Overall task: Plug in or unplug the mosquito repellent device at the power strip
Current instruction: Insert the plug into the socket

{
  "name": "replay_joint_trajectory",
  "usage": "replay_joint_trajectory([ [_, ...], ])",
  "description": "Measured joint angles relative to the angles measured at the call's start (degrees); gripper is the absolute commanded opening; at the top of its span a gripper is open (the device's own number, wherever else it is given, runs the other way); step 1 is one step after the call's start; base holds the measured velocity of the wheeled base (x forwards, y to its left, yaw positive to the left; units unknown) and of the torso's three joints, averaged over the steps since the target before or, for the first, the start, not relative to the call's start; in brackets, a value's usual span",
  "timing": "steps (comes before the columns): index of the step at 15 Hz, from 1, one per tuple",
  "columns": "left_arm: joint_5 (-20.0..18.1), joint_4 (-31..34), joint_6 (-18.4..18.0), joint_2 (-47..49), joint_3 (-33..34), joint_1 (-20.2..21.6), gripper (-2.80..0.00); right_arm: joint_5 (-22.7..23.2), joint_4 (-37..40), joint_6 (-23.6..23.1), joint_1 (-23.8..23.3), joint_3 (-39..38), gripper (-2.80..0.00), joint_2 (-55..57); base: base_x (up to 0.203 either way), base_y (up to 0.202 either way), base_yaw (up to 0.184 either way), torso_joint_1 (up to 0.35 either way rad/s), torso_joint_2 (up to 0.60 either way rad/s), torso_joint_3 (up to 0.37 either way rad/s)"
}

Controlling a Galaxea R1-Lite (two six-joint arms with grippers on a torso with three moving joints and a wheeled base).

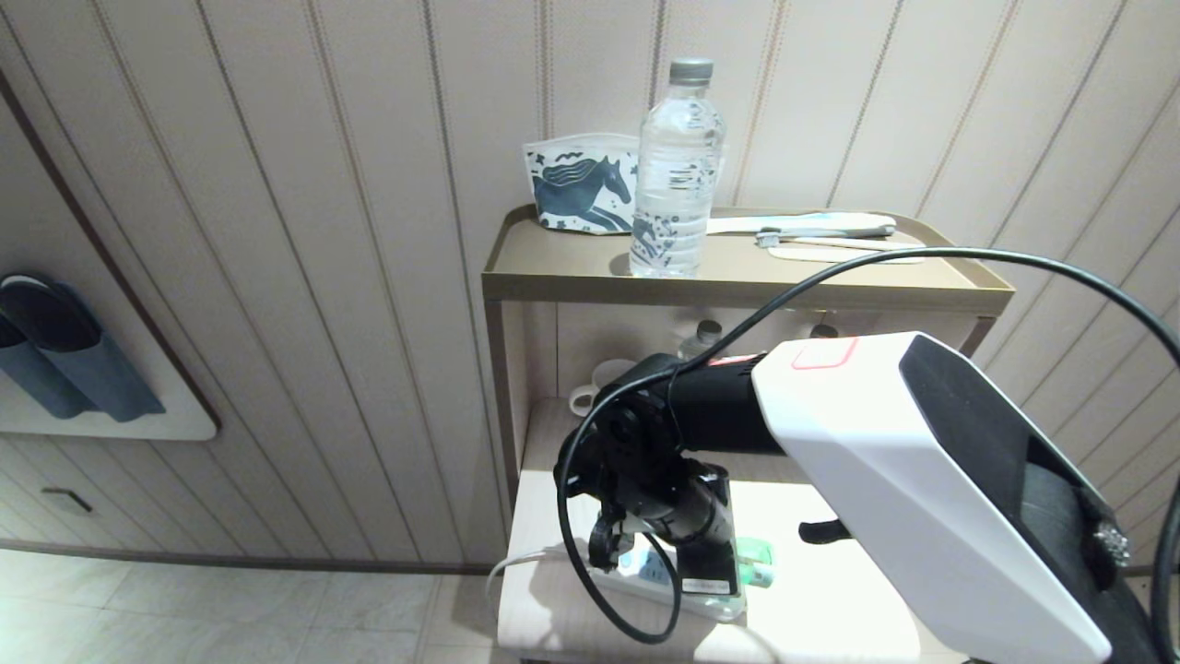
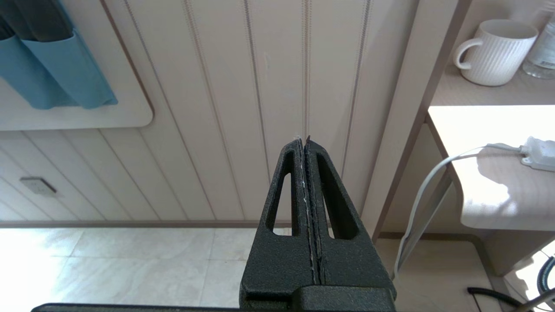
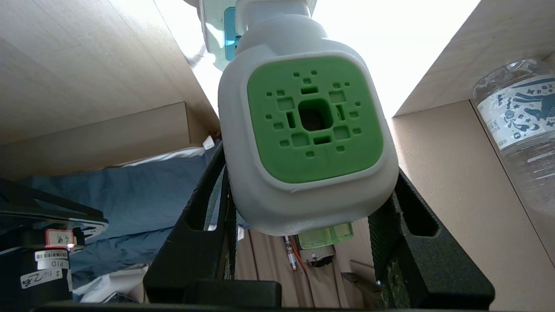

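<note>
Head view: the scene runs left to right from wall pockets to the shelf unit.
Left gripper (image 2: 305, 173): off to the left of the shelf, above the floor, fingers pressed together on nothing.
Power strip (image 1: 645, 576): on the near lower shelf, its white cord (image 1: 516, 560) trailing left.
Right gripper (image 3: 303, 208): fingers partly spread, clasping the mosquito repellent device (image 3: 310, 143) on both sides.
Device position: at the strip, its head against the blue socket face.
Water bottle (image 1: 676, 175): top shelf, far.

The head camera looks down over the white right forearm (image 1: 922, 480) at the pale shelf unit (image 1: 737, 277). The left wrist camera faces the panelled wall (image 2: 217, 108), sharing that shelf's white ribbed mug (image 2: 494, 52). The right wrist camera sits very near the green-faced white plug head (image 3: 312, 121).
</note>
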State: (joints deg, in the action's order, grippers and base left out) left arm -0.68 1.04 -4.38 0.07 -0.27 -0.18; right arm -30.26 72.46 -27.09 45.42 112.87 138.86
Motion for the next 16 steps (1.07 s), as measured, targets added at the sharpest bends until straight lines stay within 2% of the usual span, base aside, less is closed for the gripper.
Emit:
replay_joint_trajectory([
  [16,-0.02,0.01,0.02,0.02,0.00,0.00,-2.80,0.05,-1.17,0.00,1.17,-0.02,-2.80,0.02,0.000,0.000,0.000,0.000,0.00,0.000],
])
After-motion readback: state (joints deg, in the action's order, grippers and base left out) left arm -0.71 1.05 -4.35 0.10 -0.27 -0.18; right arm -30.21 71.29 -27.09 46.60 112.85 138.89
